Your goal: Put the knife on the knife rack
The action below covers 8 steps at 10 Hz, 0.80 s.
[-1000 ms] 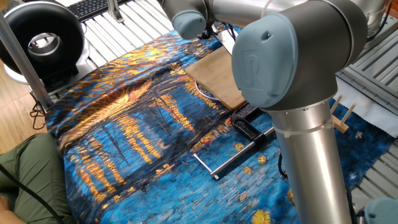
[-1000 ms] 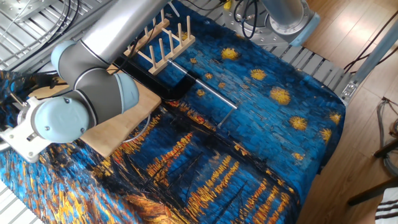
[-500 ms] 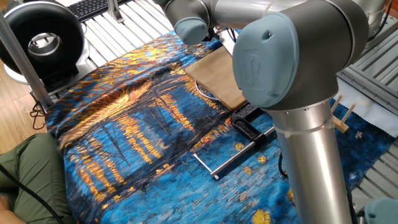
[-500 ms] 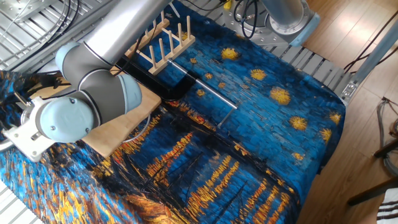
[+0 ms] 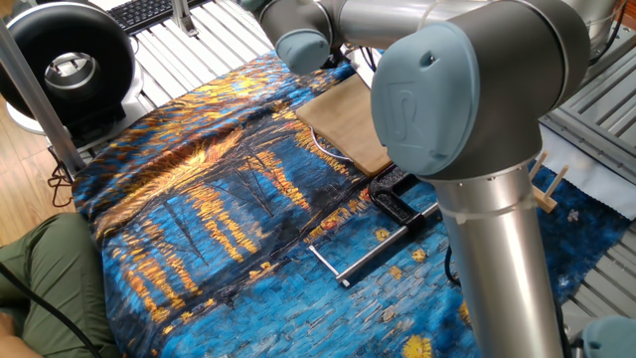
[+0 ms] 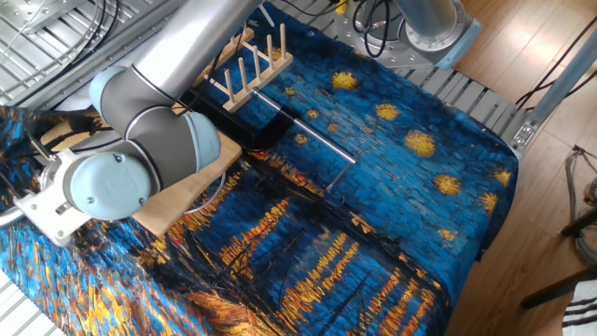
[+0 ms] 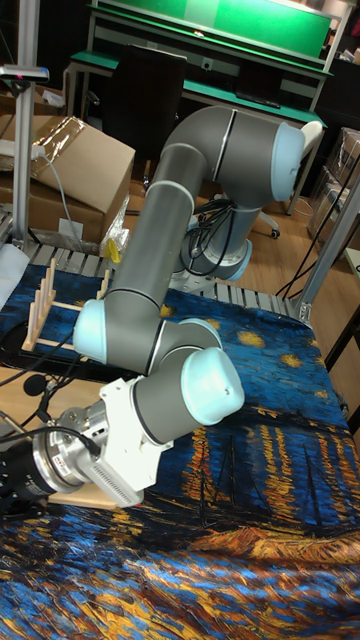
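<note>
The knife is not visible in the one fixed view; the arm hides it. In the other fixed view, the knife rack (image 6: 250, 63) stands far, beyond the cutting board (image 6: 177, 191). The tall fixed view leaves the gripper's state unreadable. Approach slowly, confirming grasp first.

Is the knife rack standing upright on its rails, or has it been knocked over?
Upright. The knife rack sits on the cloth with its dowel pegs pointing up; the tall view shows the pegs vertical too. No knife shows among them.
</note>
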{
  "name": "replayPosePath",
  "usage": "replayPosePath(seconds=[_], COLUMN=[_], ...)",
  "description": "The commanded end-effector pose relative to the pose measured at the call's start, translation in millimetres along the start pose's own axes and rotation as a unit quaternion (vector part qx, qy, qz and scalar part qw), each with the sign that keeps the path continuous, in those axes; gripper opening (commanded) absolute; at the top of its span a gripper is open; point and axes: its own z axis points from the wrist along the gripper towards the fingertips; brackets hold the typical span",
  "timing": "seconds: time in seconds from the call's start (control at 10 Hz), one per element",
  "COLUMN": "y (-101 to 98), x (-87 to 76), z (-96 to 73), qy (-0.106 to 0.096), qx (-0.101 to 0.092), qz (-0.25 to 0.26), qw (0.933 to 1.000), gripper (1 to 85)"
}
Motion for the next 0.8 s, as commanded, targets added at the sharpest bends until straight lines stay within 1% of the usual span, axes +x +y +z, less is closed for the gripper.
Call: replayPosePath(seconds=[0.0, 0.2, 0.5, 0.7], y=[6.4, 5.9, 6.2, 4.7], x=[4.6, 4.3, 5.4, 4.4], z=[-1.8, 0.8, 5.6, 12.0], qy=[0.005, 0.003, -0.002, -0.008], qx=[-0.007, -0.005, -0.01, -0.016], qz=[0.01, 0.011, 0.015, 0.014], qw=[0.9999, 0.9999, 0.9998, 0.9997], gripper=[43.7, 43.0, 42.7, 42.7])
